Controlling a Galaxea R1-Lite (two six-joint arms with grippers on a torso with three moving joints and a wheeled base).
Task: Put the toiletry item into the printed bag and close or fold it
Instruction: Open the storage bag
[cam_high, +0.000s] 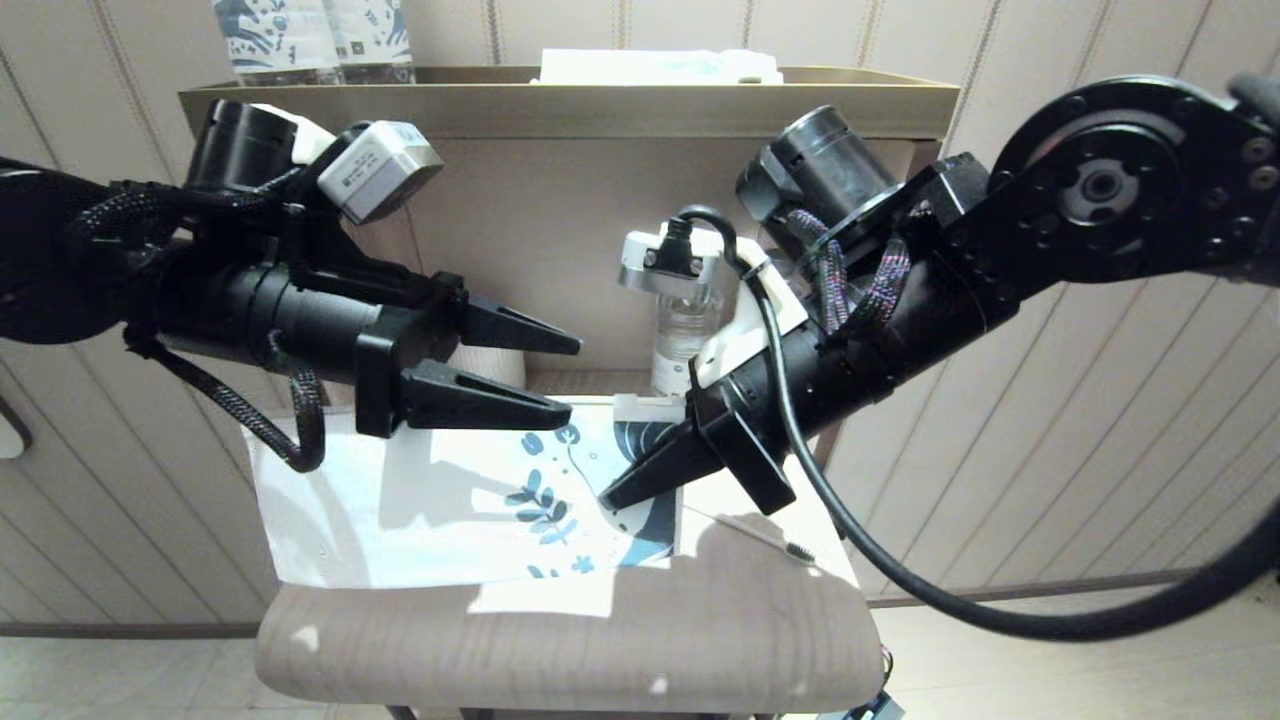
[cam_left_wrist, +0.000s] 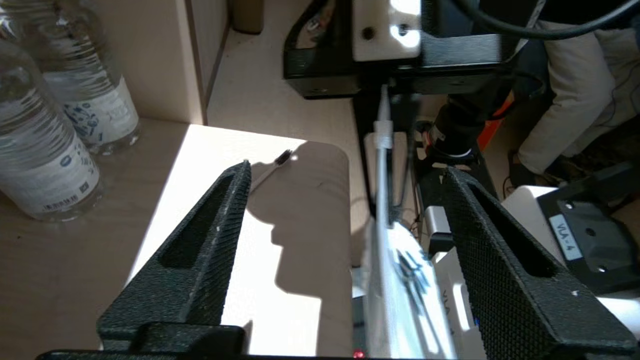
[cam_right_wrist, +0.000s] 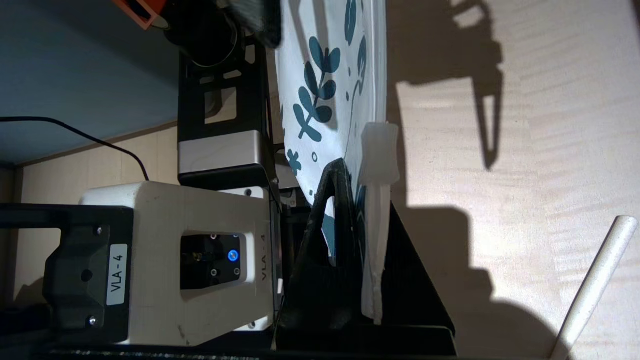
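Right gripper (cam_high: 640, 478) was pinched on the printed end of the printed bag (cam_high: 450, 510), holding it raised on edge over the pale wooden surface (cam_high: 700, 600), fingers pressed together on the sheet. Left gripper (cam_high: 555, 385) hovered just above the bag's plain end, fingers spread wide, holding nothing. Toothbrush (cam_high: 760, 537) lay flat on the surface just beside the bag, near the right gripper. Water bottles (cam_left_wrist: 45, 145) stood well behind.
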